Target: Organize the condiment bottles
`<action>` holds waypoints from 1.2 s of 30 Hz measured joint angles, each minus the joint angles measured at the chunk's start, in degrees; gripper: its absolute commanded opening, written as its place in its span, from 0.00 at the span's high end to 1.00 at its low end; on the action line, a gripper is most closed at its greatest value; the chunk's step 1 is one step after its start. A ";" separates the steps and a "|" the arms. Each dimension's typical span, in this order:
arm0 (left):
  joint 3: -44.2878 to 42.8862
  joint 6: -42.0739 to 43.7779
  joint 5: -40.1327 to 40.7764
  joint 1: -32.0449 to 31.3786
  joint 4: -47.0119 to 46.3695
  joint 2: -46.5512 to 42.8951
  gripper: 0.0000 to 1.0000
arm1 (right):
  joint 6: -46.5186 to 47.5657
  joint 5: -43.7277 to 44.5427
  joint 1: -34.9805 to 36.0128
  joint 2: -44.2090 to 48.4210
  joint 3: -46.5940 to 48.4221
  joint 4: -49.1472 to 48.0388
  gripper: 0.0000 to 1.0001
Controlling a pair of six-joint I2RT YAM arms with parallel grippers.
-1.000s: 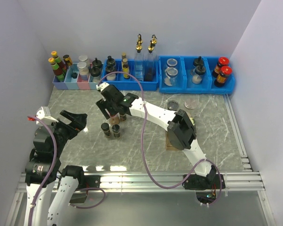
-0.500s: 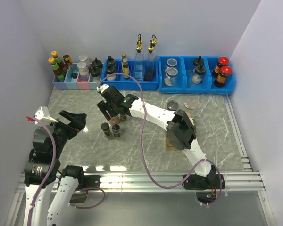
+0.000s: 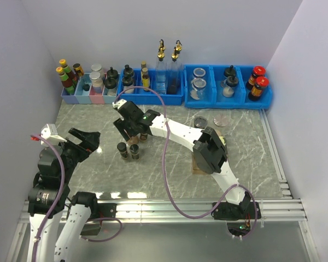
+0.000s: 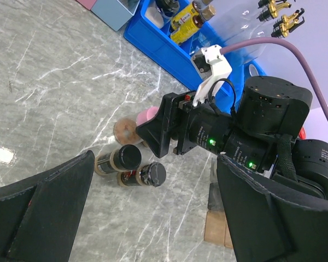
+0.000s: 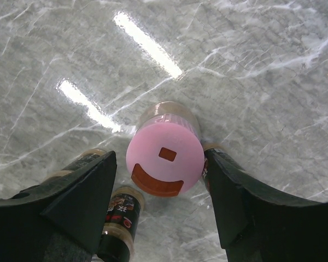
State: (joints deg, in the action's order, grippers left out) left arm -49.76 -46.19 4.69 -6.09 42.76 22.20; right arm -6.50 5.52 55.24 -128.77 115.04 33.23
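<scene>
On the grey marbled tabletop (image 3: 251, 142), your right end effector (image 5: 159, 157) sits half open astride the small clear pink-lidded spice jar (image 5: 165, 162), not yet clamping it. Centre it, close evenly, and lift straight up, clear of the two dark-lidded jars (image 3: 128, 150) just beside it. Your left end effector (image 4: 156, 159) gapes wide and empty.

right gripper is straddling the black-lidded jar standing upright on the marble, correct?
Not quite: the lid is pink, not black. The right wrist view shows the right gripper straddling the pink-lidded jar, which stands upright on the marble.
</scene>
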 measured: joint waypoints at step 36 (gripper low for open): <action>-0.83 0.26 1.25 -0.22 0.20 -0.90 0.01 | -1.77 6.40 1.51 18.18 -6.91 -5.40 1.00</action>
State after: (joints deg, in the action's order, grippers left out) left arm -50.59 -45.93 5.93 -6.31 42.96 21.30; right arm -8.27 11.92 56.75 -110.59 108.14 27.83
